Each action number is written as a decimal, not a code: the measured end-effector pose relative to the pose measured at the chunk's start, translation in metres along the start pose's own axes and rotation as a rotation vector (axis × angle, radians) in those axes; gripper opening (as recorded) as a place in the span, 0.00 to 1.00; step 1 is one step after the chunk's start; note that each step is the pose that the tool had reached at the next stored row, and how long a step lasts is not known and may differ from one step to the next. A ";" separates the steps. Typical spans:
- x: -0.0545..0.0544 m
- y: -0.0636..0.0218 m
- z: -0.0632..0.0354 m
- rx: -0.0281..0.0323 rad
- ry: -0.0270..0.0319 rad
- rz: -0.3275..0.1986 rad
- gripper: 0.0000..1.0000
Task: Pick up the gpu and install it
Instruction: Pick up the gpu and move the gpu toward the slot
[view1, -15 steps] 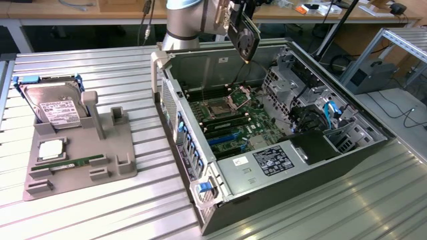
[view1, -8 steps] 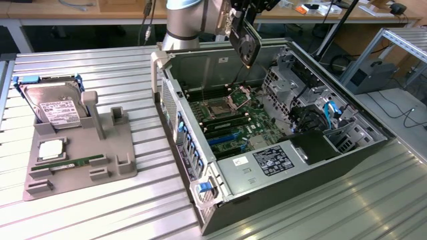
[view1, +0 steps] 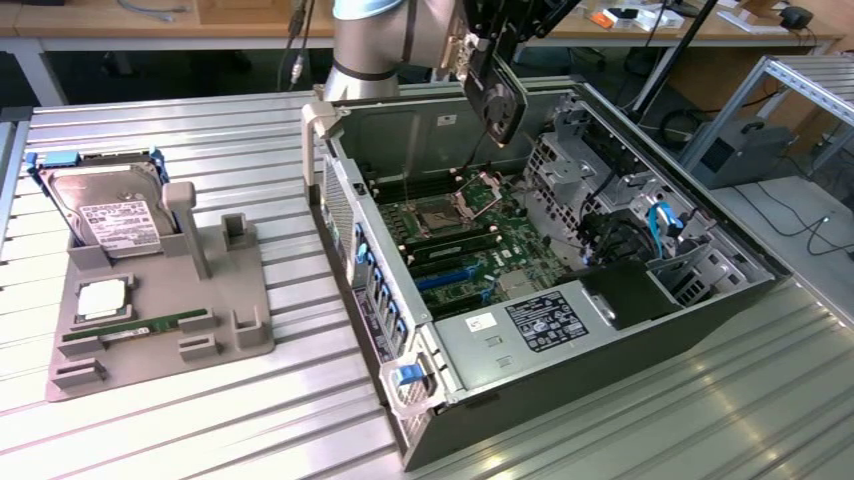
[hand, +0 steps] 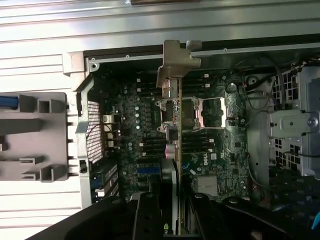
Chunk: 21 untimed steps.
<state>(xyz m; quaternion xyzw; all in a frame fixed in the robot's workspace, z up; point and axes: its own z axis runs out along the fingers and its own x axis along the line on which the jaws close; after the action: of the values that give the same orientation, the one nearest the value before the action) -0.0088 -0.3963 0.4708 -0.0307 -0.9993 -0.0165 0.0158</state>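
The gpu (view1: 497, 98) is a flat dark card with a round fan, hanging on edge above the open computer case (view1: 400, 380). My gripper (view1: 483, 48) is shut on its upper end, near the case's far wall. In the wrist view the gpu (hand: 174, 125) appears edge-on as a thin strip, with its silver bracket (hand: 176, 60) at the far end. It runs out from between my gripper (hand: 173, 212)'s two dark fingers (hand: 148, 215), over the motherboard (hand: 135, 135) and the processor socket (hand: 192, 111). The card is above the board, not touching it.
A grey fixture (view1: 200, 330) on the exterior view's left holds a hard drive (view1: 114, 215), a small square chip (view1: 104, 298) and a green memory stick (view1: 140, 328). Inside the case are drive cages (view1: 587, 170), blue slots (view1: 447, 278) and a power supply (view1: 534, 325). All rest on a slatted metal table (view1: 267, 430).
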 end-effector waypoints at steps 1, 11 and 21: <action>-0.001 0.0000 0.0011 0.0001 0.0001 0.000 0.27; -0.012 0.0003 0.0130 0.0001 0.0006 0.000 0.27; -0.017 0.0000 0.0255 0.0001 0.0007 0.000 0.27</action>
<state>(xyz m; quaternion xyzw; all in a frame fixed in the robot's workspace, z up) 0.0070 -0.3964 0.4448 -0.0307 -0.9993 -0.0165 0.0161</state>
